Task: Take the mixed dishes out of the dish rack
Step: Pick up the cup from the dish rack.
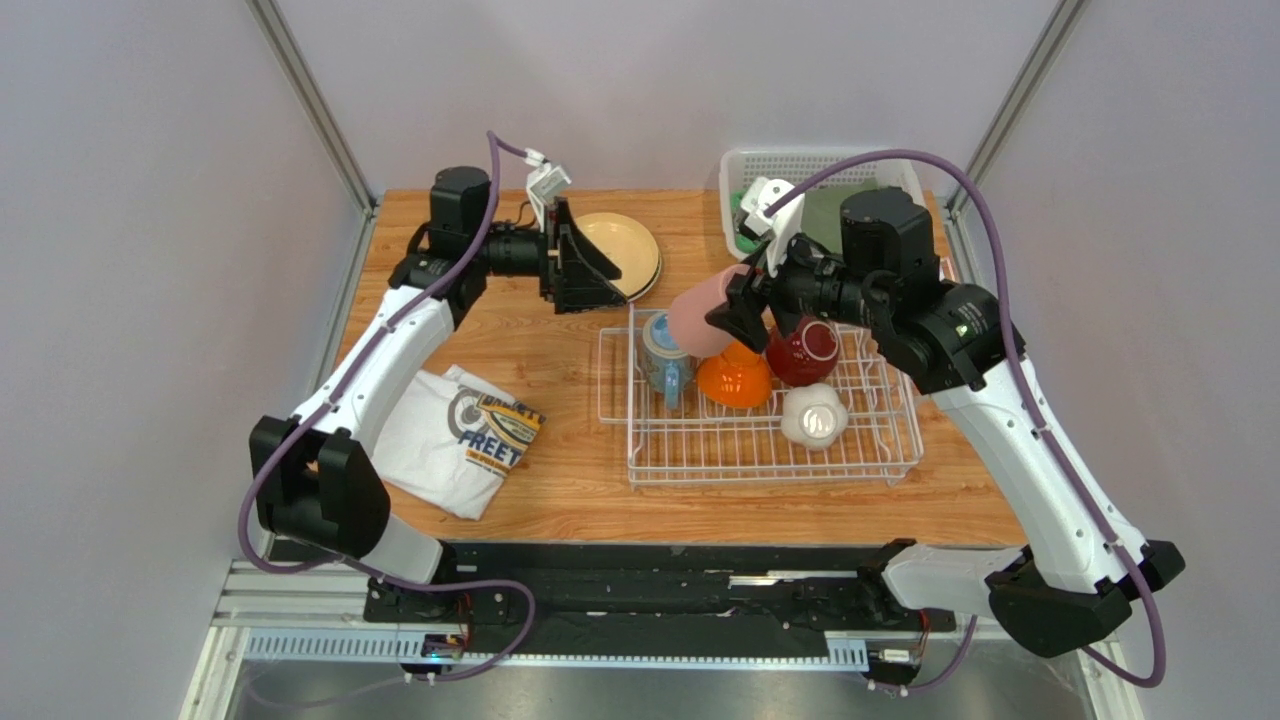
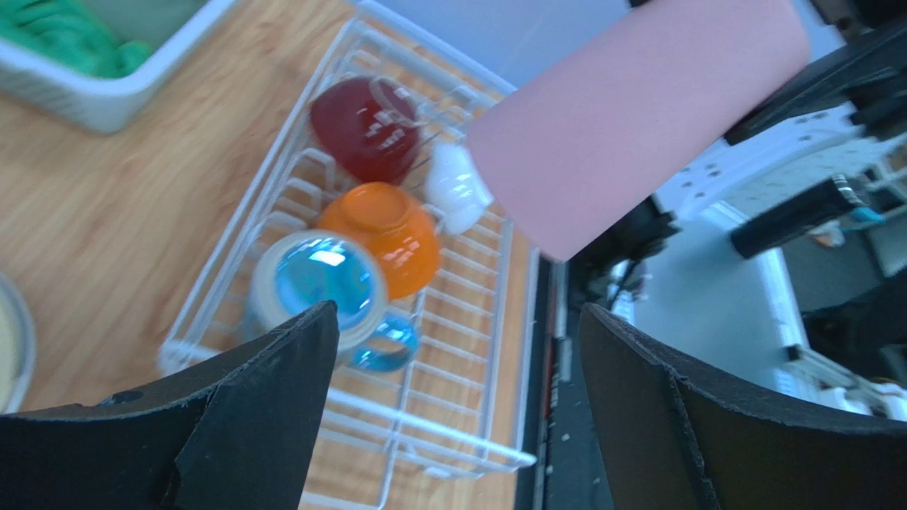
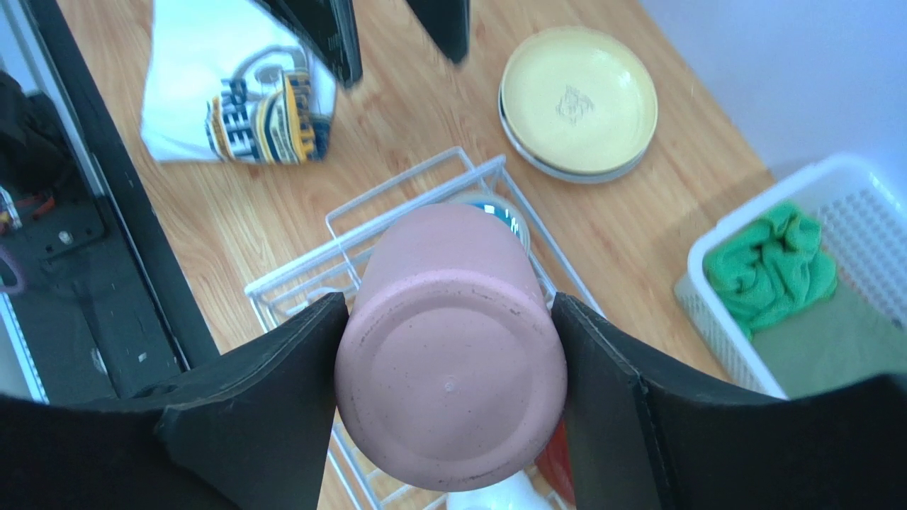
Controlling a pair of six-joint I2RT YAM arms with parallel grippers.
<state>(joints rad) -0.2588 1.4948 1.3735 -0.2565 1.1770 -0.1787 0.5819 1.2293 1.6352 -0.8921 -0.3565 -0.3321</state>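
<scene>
My right gripper [image 3: 452, 367] is shut on the pink cup [image 3: 452, 351], holding it on its side above the left end of the dish rack [image 1: 759, 450]. In the rack sit a light-blue mug [image 1: 663, 354], an upturned orange bowl [image 1: 733, 377], a dark red bowl [image 1: 804, 354] and a small white bowl [image 1: 813, 416]. Tan plates [image 1: 628, 252] lie stacked on the table behind the rack. My left gripper [image 1: 598, 270] hangs open and empty by the plates, facing the cup [image 2: 639, 106]; mug [image 2: 319, 282] and orange bowl [image 2: 389, 234] show beyond its fingers.
A printed white T-shirt [image 1: 458, 432] lies on the wooden table to the left of the rack. A white plastic basket [image 1: 744, 168] with green cloths [image 3: 772, 266] stands at the back right. The table's near edge runs just below the rack.
</scene>
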